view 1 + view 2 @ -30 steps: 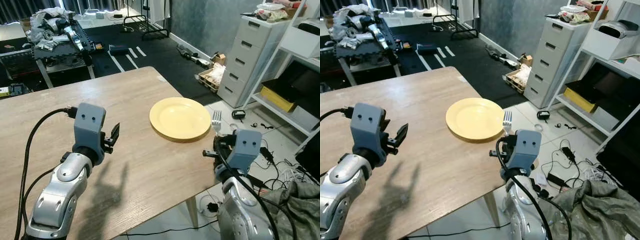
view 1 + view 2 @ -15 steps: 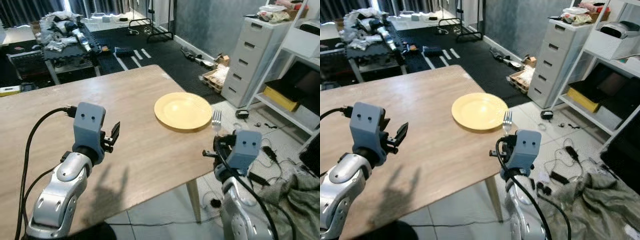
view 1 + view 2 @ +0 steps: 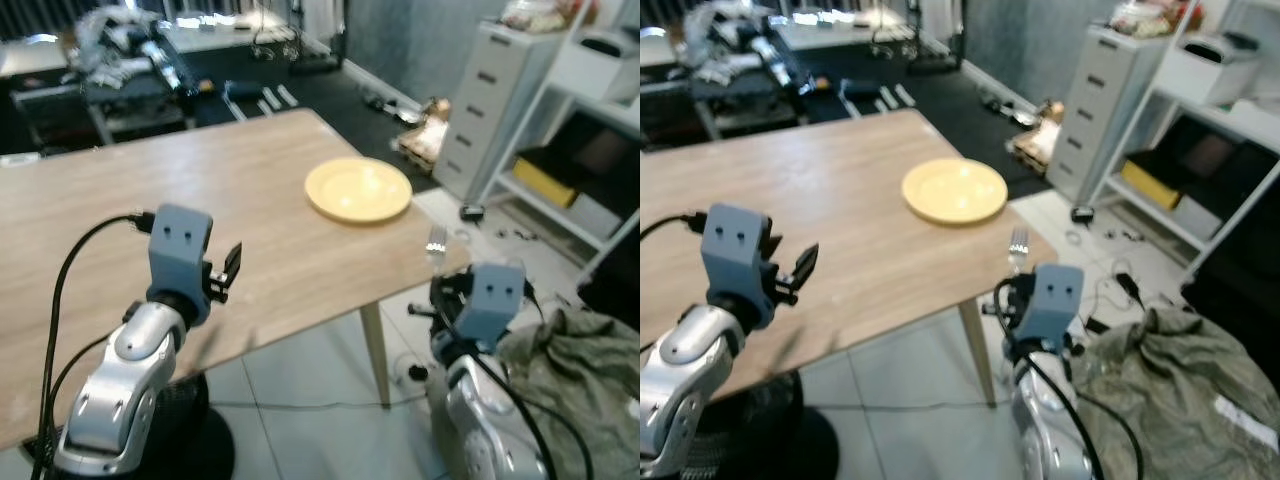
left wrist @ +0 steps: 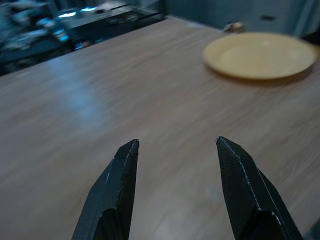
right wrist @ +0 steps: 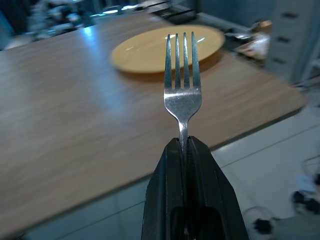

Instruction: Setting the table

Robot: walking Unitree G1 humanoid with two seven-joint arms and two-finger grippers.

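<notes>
arms: two silver rounded shells
wrist housings: grey-blue boxes, two small dark screws each
cables: black, looping from each wrist
left gripper fingers: long, black, tapered
right gripper fingers: black

1. The surface looks like pale wood with a fine grain (laminate or solid, cannot tell); its finish is matt with a faint sheen.
2. The plate is smooth and yellow, slightly glossy.
3. The fork is polished metal, bright and reflective.
4. The left gripper has matt black fingers; the right gripper looks the same.
5. The floor is smooth pale tile.
</notes>
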